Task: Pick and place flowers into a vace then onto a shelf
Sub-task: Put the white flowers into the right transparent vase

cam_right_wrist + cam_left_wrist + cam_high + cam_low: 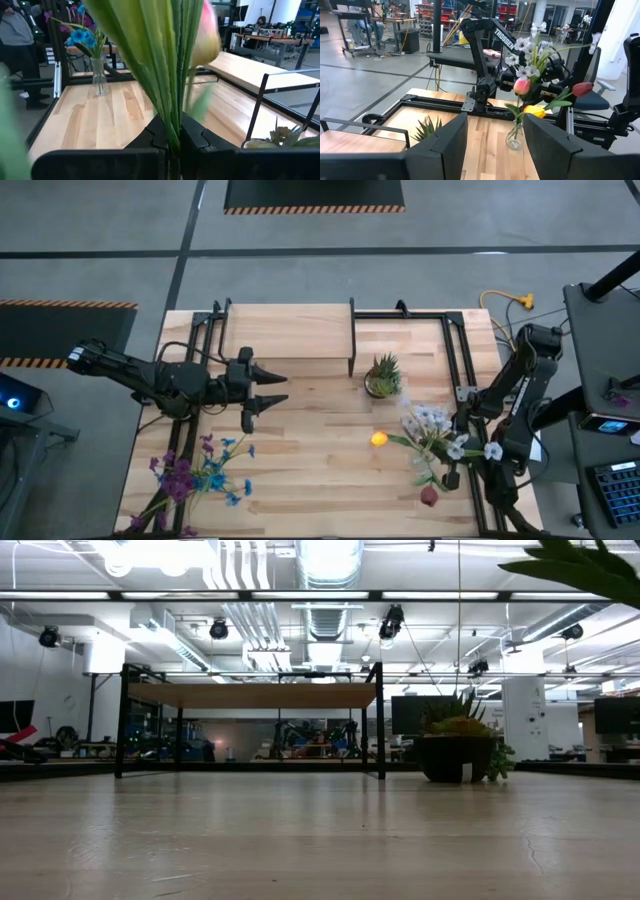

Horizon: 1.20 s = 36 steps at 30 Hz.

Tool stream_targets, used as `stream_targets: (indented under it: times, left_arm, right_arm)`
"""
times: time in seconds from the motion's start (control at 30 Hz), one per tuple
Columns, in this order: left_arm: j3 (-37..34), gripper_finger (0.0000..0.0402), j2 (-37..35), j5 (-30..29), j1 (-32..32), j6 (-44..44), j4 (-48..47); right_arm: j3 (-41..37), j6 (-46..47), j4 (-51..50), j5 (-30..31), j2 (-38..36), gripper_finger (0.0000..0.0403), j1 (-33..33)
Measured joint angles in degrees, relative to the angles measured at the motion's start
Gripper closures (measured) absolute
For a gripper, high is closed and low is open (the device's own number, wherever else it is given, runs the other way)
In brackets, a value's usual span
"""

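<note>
My right gripper is shut on green stems and leaves topped by white blossoms, at the table's right side. Beside it a glass vase stands on the table holding white, pink, yellow and red flowers. A second glass vase with blue and purple flowers stands at the near left. My left gripper hangs open above the table's left half, pointing right, with nothing between its fingers. The shelf stands at the far edge. My right gripper pinches the green stem and leaves between its two fingers. The fingers come level from the table's right side and lie across the stem. The stem stands upright, blossoms on top. Its lower end is hidden below the fingers.
A short spiky potted plant sits on the table just right of the shelf. Black metal frames run along the table's left and right sides. Bare wood lies in the table's middle.
</note>
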Motion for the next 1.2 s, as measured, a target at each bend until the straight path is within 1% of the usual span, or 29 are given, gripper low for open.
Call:
stream_targets:
  times: [0.17, 0.37, 0.5, 0.7, 0.87, 1.0, 1.1, 1.2]
  left_arm:
    - [0.0, 0.0224, 0.0, 0.0, 0.0, -0.12, -0.01]
    - [0.0, 0.0224, 0.02, 0.0, 0.0, -0.14, -0.01]
    - [0.0, 0.0224, 0.02, 0.0, 0.0, -0.29, -0.01]
    - [0.0, 0.0224, 0.02, 0.0, 0.0, -0.91, -0.01]
    - [0.0, 0.0224, 0.02, 0.0, 0.0, -0.91, -0.01]
    - [0.0, 0.0224, 0.04, 0.0, 0.0, -1.17, -0.01]
    - [0.0, 0.0224, 0.04, 0.0, 0.0, -1.19, -0.01]
    - [-0.01, 0.0224, 0.04, 0.0, 0.0, -1.19, -0.01]
  right_arm:
    - [-2.53, 3.88, 0.04, -0.58, 0.67, 0.0394, 0.14]
    - [-7.09, 11.19, 0.03, -0.69, 0.67, 0.0394, 0.98]
    - [-8.58, 14.89, 0.06, -0.91, 0.69, 0.0394, 1.99]
    - [-8.79, 15.04, 0.19, -2.21, 0.69, 0.0394, 3.26]
    - [-9.43, 15.07, 0.15, -5.1, 0.72, 0.0394, 3.63]
    - [-9.47, 15.06, 0.14, -6.2, 0.72, 0.0393, 3.63]
    - [-9.34, 14.84, 0.14, -6.77, 0.72, 0.0381, 3.63]
    - [-9.11, 14.77, 0.05, -7.7, 0.72, 0.0353, 3.63]
